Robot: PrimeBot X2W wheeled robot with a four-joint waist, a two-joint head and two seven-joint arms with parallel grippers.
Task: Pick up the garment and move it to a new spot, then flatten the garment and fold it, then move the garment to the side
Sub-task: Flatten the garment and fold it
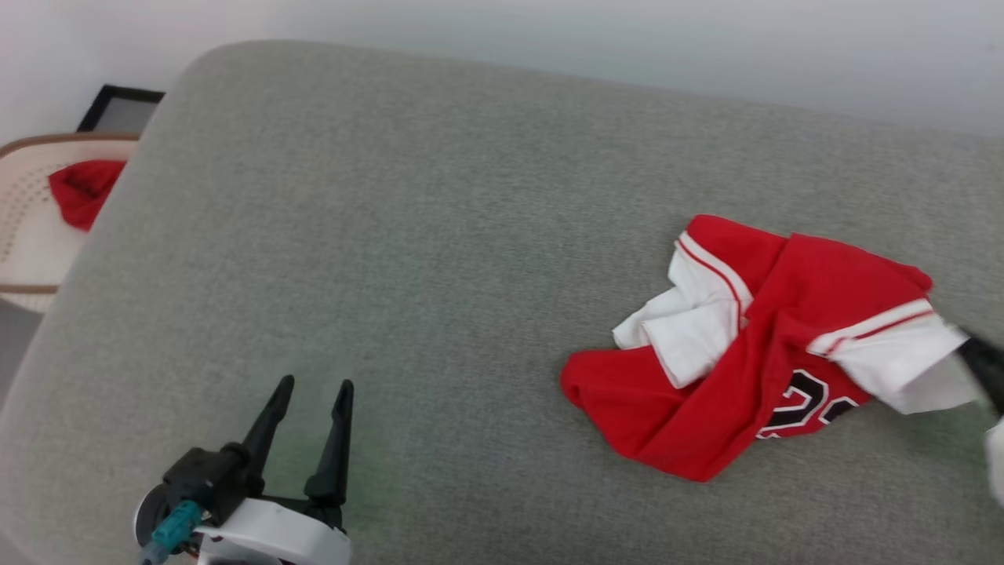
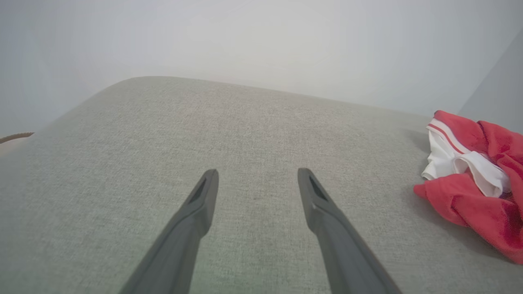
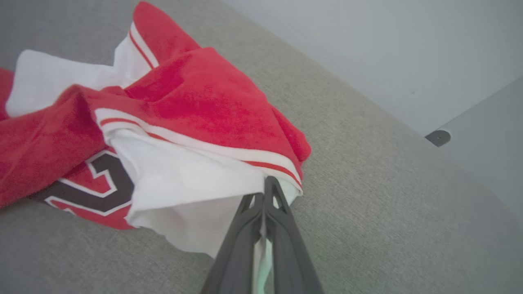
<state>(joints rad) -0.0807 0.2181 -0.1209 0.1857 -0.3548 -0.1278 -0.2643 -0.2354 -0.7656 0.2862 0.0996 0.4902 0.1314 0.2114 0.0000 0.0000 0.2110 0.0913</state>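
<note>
At right of the head view, right gripper (image 3: 264, 192) clamped on white sleeve of crumpled garment (image 1: 792, 314); lower left, left gripper (image 1: 312, 386) spread wide above grey cushion (image 1: 431, 235)

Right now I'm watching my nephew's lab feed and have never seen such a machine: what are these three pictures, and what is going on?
It is a two-armed robot, each arm ending in a two-fingered gripper. One picture looks down from its head; the other two come from cameras on its wrists. A crumpled red and white garment lies on a grey cushion. The right gripper has pinched shut on the garment's white sleeve. The left gripper stands open over bare cushion, holding nothing. Off to the left, another red cloth lies in a cream basket.
</note>
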